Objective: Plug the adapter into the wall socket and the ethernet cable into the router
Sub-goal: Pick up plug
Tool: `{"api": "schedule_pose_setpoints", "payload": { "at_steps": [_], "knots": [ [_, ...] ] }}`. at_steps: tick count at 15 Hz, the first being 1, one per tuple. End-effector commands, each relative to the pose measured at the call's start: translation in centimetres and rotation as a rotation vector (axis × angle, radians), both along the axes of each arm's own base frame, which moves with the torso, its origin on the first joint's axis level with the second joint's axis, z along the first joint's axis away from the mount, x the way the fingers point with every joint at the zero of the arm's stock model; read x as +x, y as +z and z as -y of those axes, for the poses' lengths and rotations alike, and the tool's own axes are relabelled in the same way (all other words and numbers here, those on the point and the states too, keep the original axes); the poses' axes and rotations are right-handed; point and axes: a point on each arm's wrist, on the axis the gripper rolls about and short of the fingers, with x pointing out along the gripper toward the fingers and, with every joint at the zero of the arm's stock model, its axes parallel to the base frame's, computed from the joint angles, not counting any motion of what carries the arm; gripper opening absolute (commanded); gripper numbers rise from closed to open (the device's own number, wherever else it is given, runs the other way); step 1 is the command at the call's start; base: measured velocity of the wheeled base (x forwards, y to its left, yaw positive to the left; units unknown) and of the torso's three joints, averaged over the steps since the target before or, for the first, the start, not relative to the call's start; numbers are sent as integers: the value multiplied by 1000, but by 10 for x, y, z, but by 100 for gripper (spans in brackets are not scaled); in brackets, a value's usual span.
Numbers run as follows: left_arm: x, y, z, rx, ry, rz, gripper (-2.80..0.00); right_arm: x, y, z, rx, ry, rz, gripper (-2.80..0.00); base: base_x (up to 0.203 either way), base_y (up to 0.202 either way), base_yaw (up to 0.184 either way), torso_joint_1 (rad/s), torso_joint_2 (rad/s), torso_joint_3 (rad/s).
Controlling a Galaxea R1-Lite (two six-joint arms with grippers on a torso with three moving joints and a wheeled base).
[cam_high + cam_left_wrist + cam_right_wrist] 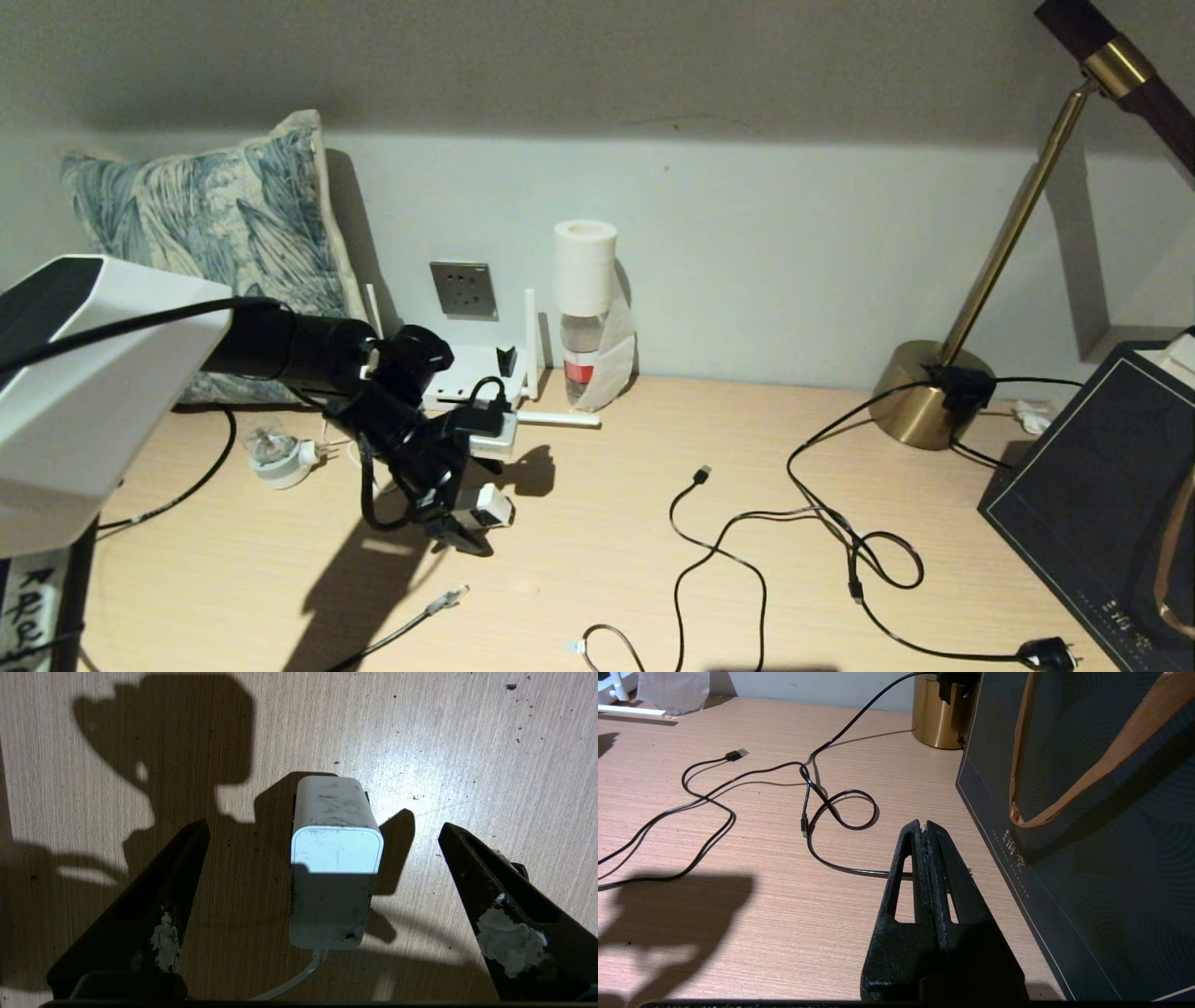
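Hovering wide open at centre-left of the head view, the left tool straddles the adapter lying on the table and should descend squarely, closing on its flat sides without pinching the cord.

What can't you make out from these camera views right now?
- Adapter: prongs hidden under its own body in the left wrist view; the open left gripper partly covers it in the head view.
- Router: the left arm blocks its front, so no ports show.
- Ethernet cable: runs off the bottom edge of the head view.
- Right gripper: shut; absent from the head view.
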Motion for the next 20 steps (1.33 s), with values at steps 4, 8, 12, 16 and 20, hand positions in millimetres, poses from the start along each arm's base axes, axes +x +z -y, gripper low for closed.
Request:
{"api": "schedule_pose_setpoints", "payload": {
  "at_steps": [4,8,12,16,20],
  "knots": [
    [-1,1,0,-1,-6,-1,-280,0,0,0,-1,0,0,-280,0,0,0,0,0,0],
    [-2,0,-1,0,-4,-6,-280,0,0,0,-1,0,-1,-280,0,0,0,0,0,0],
    [-11,1,-3,-5,-5,-20,-280,0,0,0,-1,0,0,-280,0,0,0,0,0,0],
    [-50,80,-9,-127,62,103,-280,0,0,0,-1,0,0,-280,0,0,0,0,0,0],
    [-108,169,-27,-368,337,158,-280,0,0,0,-1,0,0,-280,0,0,0,0,0,0]
  ]
}}
